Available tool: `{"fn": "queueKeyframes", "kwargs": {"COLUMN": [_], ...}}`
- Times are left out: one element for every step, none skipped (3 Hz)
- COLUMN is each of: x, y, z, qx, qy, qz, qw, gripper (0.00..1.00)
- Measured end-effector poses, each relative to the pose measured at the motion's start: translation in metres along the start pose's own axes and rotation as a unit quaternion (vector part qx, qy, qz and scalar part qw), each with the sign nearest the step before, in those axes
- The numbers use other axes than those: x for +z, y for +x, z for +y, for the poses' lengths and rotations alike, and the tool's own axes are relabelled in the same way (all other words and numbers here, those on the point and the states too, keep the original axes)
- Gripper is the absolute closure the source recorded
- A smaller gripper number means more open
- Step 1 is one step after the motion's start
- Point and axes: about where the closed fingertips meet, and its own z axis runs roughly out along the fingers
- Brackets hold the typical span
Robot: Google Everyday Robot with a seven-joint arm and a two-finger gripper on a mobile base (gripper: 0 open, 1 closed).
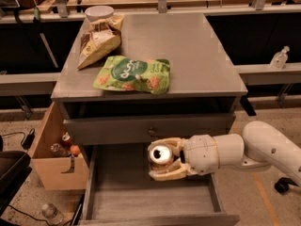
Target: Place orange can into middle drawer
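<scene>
My gripper [165, 159] comes in from the right on a white arm and is shut on the orange can [160, 154], whose silver top faces the camera. It holds the can over the back part of the open middle drawer [141, 197], the deep grey box pulled out at the bottom of the cabinet. The can hangs just below the front of the grey drawer with a small round knob [151, 132]. The drawer floor under the can is bare.
On the grey cabinet top [197, 55] lie a green snack bag [134, 74], a tan chip bag [99, 41] and a white bowl [99, 12]. A cardboard box [54, 149] with bottles stands on the floor at left. A spray bottle [280, 58] stands at right.
</scene>
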Motion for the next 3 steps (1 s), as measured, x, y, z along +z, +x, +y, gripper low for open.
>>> {"fn": "queueKeyframes", "kwargs": {"x": [0.0, 0.011, 0.038], "y": [0.0, 0.036, 0.106], "z": [0.0, -0.004, -0.009], "qx": [0.0, 0.017, 0.031], "qy": [0.0, 0.011, 0.012], "qz": [0.0, 0.007, 0.01], "qw": [1.0, 0.9998, 0.9994], "gripper": [1.0, 1.0, 1.0]}}
